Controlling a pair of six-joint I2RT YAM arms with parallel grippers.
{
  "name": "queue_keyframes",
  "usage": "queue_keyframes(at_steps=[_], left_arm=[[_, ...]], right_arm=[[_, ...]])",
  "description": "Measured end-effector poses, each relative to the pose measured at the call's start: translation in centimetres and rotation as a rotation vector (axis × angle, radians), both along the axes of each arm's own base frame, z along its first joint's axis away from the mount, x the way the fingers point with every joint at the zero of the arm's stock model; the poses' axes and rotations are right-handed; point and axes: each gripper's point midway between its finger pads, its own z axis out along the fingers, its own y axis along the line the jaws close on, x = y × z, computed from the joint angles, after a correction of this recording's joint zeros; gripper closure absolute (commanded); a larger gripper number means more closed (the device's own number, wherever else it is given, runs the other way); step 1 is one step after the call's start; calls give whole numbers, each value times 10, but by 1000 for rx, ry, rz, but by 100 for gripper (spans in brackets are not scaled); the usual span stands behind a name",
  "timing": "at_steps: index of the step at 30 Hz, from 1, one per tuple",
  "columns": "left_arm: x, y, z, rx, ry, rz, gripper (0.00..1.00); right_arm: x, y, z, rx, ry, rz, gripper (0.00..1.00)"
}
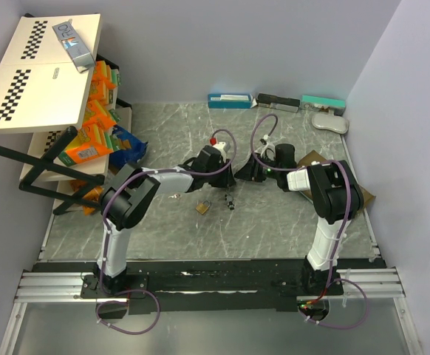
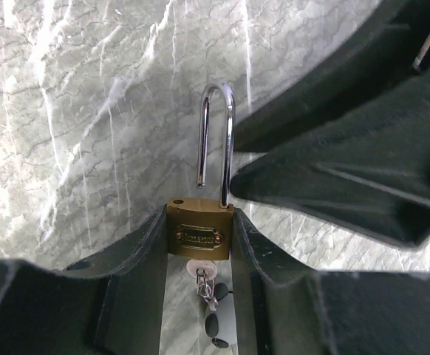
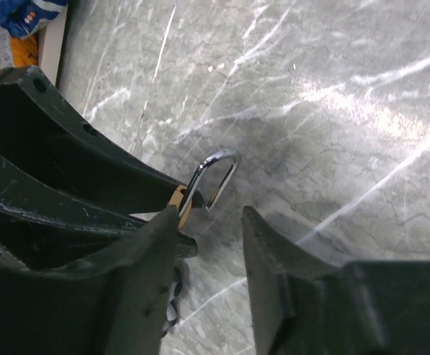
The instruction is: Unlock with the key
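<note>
A brass padlock [image 2: 199,235] is clamped upright between the fingers of my left gripper [image 2: 199,218]. Its steel shackle [image 2: 216,133] is sprung open, with one leg out of the body. A key [image 2: 200,268] sits in the bottom of the lock, and its ring and tag [image 1: 230,201] hang below. My right gripper [image 3: 207,237] is open and empty, right beside the shackle [image 3: 215,174]. Its dark fingers [image 2: 348,170] fill the right of the left wrist view. In the top view the left gripper [image 1: 226,177] and the right gripper [image 1: 243,175] meet at mid-table.
A second small brass lock [image 1: 202,208] and a loose key [image 1: 174,196] lie on the marble table. A shelf of snack packs [image 1: 97,133] under checkerboard boards stands at the left. Flat boxes [image 1: 274,101] line the back wall. Brown cardboard [image 1: 315,157] lies under the right arm.
</note>
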Motion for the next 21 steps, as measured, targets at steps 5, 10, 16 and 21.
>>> queue_keyframes(at_steps=[5, 10, 16, 21], left_arm=[[-1, 0, 0, 2, 9, -6, 99], [7, 1, -1, 43, 20, 26, 98], [17, 11, -3, 128, 9, 98, 74], [22, 21, -5, 177, -4, 141, 42]], right_arm=[[2, 1, 3, 9, -8, -5, 32], [7, -4, -2, -19, -5, -43, 32], [11, -11, -4, -60, -4, -89, 31], [15, -17, -4, -86, -7, -124, 30]])
